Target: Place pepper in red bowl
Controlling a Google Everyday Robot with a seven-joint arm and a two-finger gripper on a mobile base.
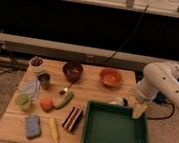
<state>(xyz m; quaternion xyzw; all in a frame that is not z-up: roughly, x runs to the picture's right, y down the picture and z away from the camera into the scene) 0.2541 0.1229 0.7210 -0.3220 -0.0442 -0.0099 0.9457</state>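
The pepper [63, 100] is a slim, curved green vegetable lying on the wooden table [97, 95] left of centre, next to a round orange fruit [47, 103]. The red bowl [111, 77] is bright orange-red and stands at the back of the table, right of centre. My gripper [131, 105] hangs at the end of the white arm [158, 81] over the table's right side, just above the far right corner of the green tray. It is far from the pepper and in front of the red bowl.
A green tray [116, 131] fills the front right. A maroon bowl [72, 70], a spoon [65, 89], a metal cup [44, 81], a white cup [36, 63], a blue cloth [30, 87], a green cup [24, 101], a blue sponge [32, 125], a yellow corn-like item [54, 130] and a striped packet [72, 118] stand left.
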